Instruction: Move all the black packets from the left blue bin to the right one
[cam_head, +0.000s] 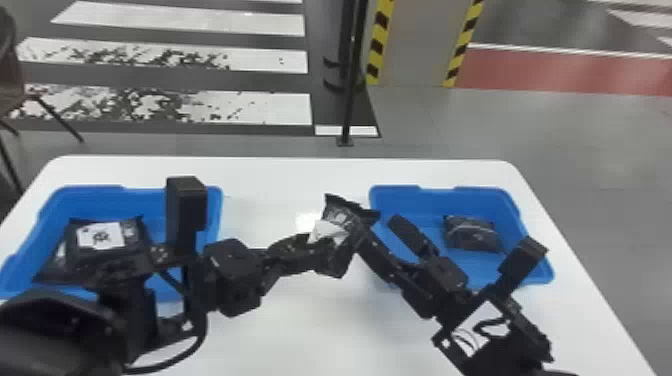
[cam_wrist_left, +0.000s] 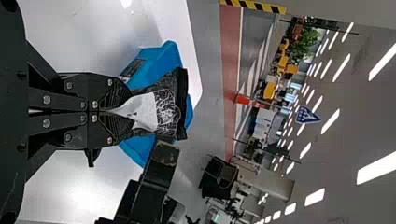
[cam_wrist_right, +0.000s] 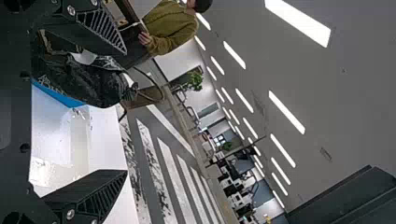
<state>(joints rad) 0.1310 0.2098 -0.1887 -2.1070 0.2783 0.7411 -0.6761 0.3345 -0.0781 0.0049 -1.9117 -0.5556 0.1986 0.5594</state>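
We are in a large indoor hall, with crosswalk stripes, a road sign and ceiling strip lights.

On my head feed, both arms are boxy black, with a dark cable near seven o'clock and a white panel near five, while silver screws dot ribbed fingers at nine on my left wrist feed.

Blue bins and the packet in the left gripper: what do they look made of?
Left bin and right bin: probably moulded plastic, fairly smooth, judging by the even blue colour and rounded corners.
Held packet: likely thin plastic film, glossy, given its creases and bright highlights; foil is possible.
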